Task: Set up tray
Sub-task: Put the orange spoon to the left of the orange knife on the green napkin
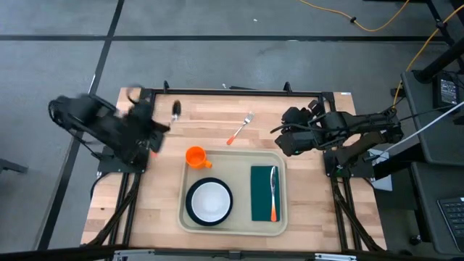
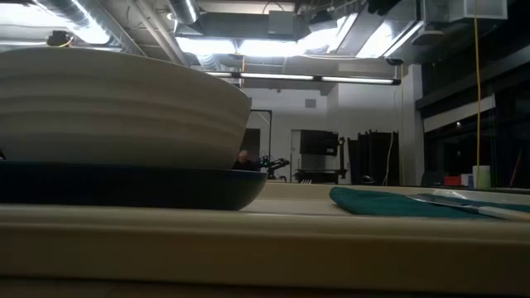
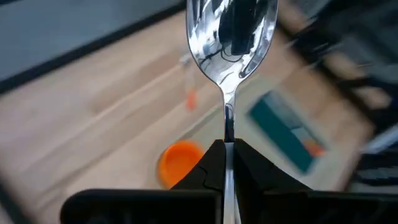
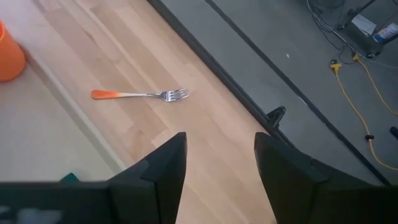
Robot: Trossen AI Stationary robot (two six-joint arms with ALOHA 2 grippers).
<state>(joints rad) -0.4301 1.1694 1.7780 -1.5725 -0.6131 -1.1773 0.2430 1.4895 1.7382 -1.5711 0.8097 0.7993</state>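
The beige tray [image 1: 232, 226] lies at the table's near middle. It carries an orange cup [image 1: 196, 156], a white bowl on a dark plate [image 1: 209, 201] and a green napkin [image 1: 262, 196] with an orange-handled utensil [image 1: 273, 190] on it. An orange-handled fork [image 1: 241, 128] lies on the wood beyond the tray. My left gripper [image 1: 163, 129] hovers over the table's far left, shut on a metal spoon [image 3: 231, 31]. My right gripper [image 4: 217, 140] is open above the table's far right, right of the fork [image 4: 140, 94]. My left gripper pinches the spoon by the thin neck of its handle [image 3: 228, 132], just behind the bowl, between its two fingers [image 3: 208, 167]. The spoon runs along the fingers and its bowl [image 1: 176, 109] sticks out past their tips. It is lifted clear of the table.
In the low view the bowl [image 2: 124, 108] on its dark plate [image 2: 166, 189] fills the left, with the napkin [image 2: 389, 201] at right behind the tray rim [image 2: 265, 240]. Bare wood lies left and right of the tray. A black frame edges the table; cables lie on the floor.
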